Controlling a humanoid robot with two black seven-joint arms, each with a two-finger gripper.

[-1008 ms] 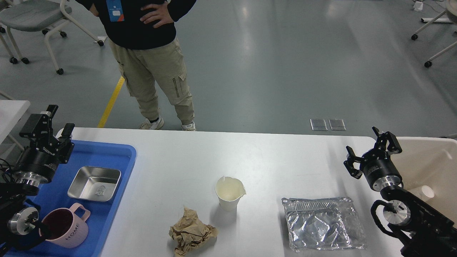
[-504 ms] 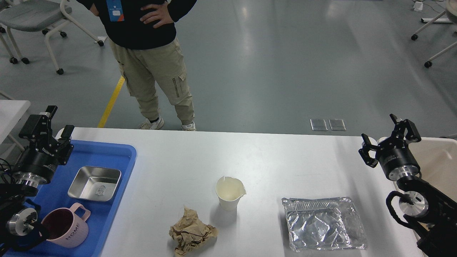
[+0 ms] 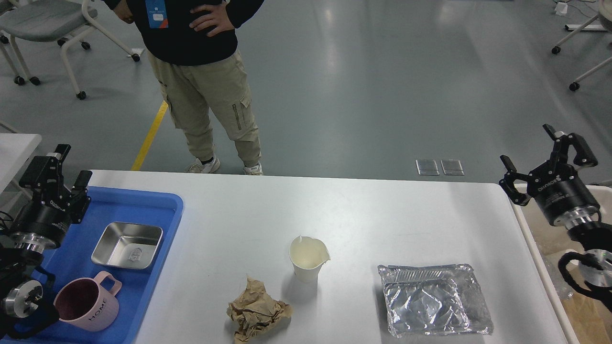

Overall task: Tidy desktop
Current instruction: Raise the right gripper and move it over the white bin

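Since a second ago right tool [image 3: 548,153] has mostly risen, at the desk's 3 o'clock edge by the bin [image 3: 540,253]; left tool [image 3: 61,168] has drifted slightly toward 9 o'clock. Desk items unmoved. Desk fills the lower middle of view, white, rounded corners. On it: paper cup [image 3: 308,258] upright near center, crumpled brown paper [image 3: 257,311] at 7 o'clock of cup, near it, apart. Foil tray [image 3: 432,298] at 4 o'clock of cup, well apart. Blue tray [image 3: 158,210] on desk's 9 o'clock edge holds steel pan [image 3: 126,244] and pink mug [image 3: 86,303], mug at 6 o'clock of pan. Both tools: fingers apart, holding nothing. Left tool hangs over blue tray's far-left corner. Person [image 3: 201,62] stands at 12 o'clock beyond desk.
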